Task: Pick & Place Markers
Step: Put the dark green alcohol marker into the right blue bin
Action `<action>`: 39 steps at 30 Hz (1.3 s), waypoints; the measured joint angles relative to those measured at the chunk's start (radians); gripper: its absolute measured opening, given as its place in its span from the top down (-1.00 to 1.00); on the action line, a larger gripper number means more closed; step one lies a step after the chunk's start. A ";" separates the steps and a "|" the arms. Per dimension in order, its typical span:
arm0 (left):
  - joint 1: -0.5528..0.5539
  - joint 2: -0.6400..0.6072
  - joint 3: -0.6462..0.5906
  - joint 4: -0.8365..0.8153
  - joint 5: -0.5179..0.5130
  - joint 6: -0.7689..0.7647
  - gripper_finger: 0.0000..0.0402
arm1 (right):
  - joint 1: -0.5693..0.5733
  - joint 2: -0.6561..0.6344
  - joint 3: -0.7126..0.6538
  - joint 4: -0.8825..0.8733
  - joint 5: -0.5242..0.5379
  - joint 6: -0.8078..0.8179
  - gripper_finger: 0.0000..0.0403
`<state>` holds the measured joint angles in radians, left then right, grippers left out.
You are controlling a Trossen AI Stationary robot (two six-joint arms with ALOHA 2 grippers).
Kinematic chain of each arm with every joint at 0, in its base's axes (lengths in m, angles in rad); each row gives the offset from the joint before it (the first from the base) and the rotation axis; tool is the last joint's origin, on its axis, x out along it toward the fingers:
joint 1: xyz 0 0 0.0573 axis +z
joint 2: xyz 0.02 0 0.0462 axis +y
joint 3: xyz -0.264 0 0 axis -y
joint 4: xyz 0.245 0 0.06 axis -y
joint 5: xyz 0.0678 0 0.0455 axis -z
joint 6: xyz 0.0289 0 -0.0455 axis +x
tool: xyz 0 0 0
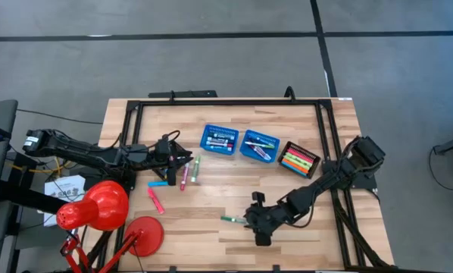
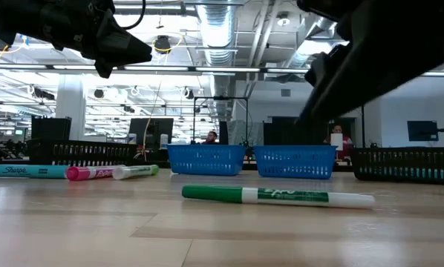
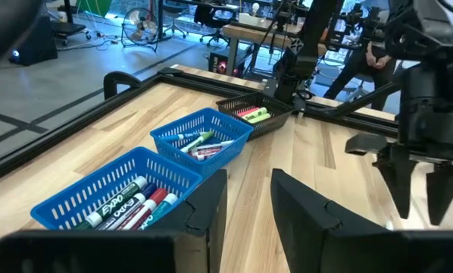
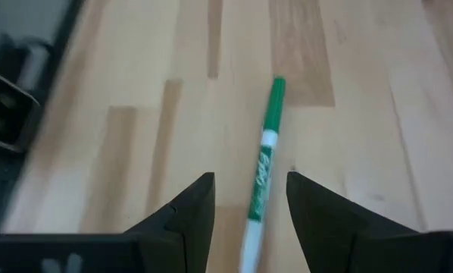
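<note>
Right wrist view shows the green marker (image 4: 263, 176) lying flat on the counter (image 4: 348, 152), its barrel running between the 2 spread fingers of the right gripper (image 4: 249, 208), which touch nothing. In the high view the same marker (image 1: 232, 220) lies near the front of the counter, just beside the right gripper (image 1: 251, 220), well apart from the 2 blue baskets (image 1: 219, 139) and the black tray (image 1: 298, 159) at the back.

The left gripper (image 1: 182, 161) hovers above a cluster of loose markers (image 1: 189, 173) on the left half of the counter. Its fingers are spread and hold nothing, as the left wrist view confirms (image 3: 249, 212). 1 blue marker (image 1: 160, 183) and 1 pink marker (image 1: 157, 200) lie near that cluster. Both baskets and the tray already contain markers.

Handling assessment: the marker is judged light, rigid and round in section, with a smooth plastic barrel. It will likely roll if touched on 1 side only and may slip under an off-centre pinch. Recommended hold: across the barrel near mid-length, on the white labelled section, with the fingers square to the long axis and closing evenly from both sides. A grip near the cap end risks tilting during the lift. The low view shows the barrel (image 2: 278, 196) resting directly on the wood, so the fingertips must descend nearly to the surface.
</note>
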<state>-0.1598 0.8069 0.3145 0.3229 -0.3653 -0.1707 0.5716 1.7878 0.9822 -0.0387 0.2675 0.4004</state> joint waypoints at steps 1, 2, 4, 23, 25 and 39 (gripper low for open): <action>0.000 0.000 0.000 0.000 0.000 -0.002 0.50 | 0.000 0.000 -0.010 0.023 -0.001 0.011 0.24; 0.000 0.000 0.000 0.000 0.000 -0.002 0.50 | 0.000 0.009 -0.016 0.032 -0.001 0.019 0.24; 0.000 0.000 0.000 0.000 0.000 -0.002 0.50 | -0.002 0.047 -0.016 0.042 0.000 0.015 0.24; 0.000 0.000 0.000 0.000 0.000 0.001 0.50 | -0.126 0.167 0.030 0.045 -0.046 -0.072 0.90; 0.000 0.000 0.000 0.000 0.000 0.001 0.50 | -0.163 0.134 0.035 0.001 -0.009 -0.076 0.91; 0.000 0.000 0.000 0.000 0.000 0.001 0.50 | -0.565 -0.178 0.067 -0.533 0.208 -0.165 0.89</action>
<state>-0.1600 0.8070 0.3141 0.3225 -0.3656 -0.1696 0.0064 1.6102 1.0489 -0.5718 0.4760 0.2353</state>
